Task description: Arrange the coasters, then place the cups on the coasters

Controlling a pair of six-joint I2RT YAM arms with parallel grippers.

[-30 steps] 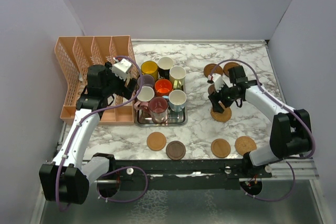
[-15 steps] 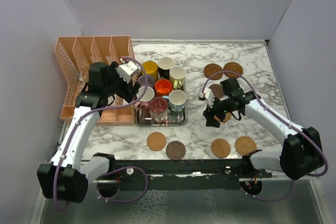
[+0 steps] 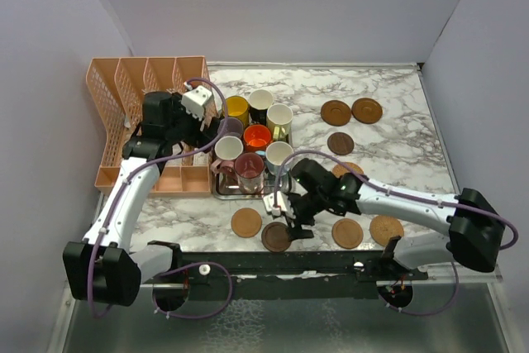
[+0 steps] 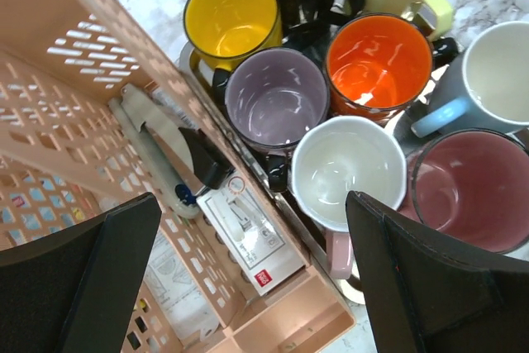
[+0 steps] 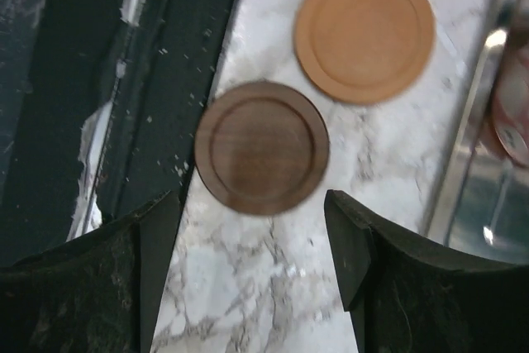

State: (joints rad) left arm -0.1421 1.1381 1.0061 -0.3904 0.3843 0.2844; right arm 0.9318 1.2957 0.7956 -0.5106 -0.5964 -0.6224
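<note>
Several cups stand packed on the steel tray [image 3: 253, 193]: yellow [image 3: 235, 107], black [image 3: 260, 102], cream [image 3: 279, 116], purple [image 3: 229, 128], orange [image 3: 257, 137], pink-white [image 3: 228, 148], maroon [image 3: 249, 166] and light blue [image 3: 278, 155]. Coasters lie in a front row, tan [image 3: 246, 222], dark brown [image 3: 275, 239], tan [image 3: 347, 233] and tan [image 3: 386, 230]. More lie at the back right [image 3: 335, 112], [image 3: 366, 109], [image 3: 340, 143]. My right gripper [image 3: 285, 219] hangs open and empty just above the dark brown coaster [image 5: 261, 147], with the tan coaster [image 5: 364, 33] beyond. My left gripper [image 4: 248, 233] is open over the tray's left edge, beside the pink-white cup [image 4: 347, 173].
A peach slotted organiser [image 3: 124, 88] holding a white box [image 4: 248, 237] and small items stands left of the tray. One more coaster [image 3: 350, 171] shows partly behind my right forearm. The dark table front rail [image 5: 74, 105] runs close beside the dark brown coaster.
My right arm has swung from the back-right coasters down to the front row and now hovers over the dark brown coaster. The left arm has barely shifted.
</note>
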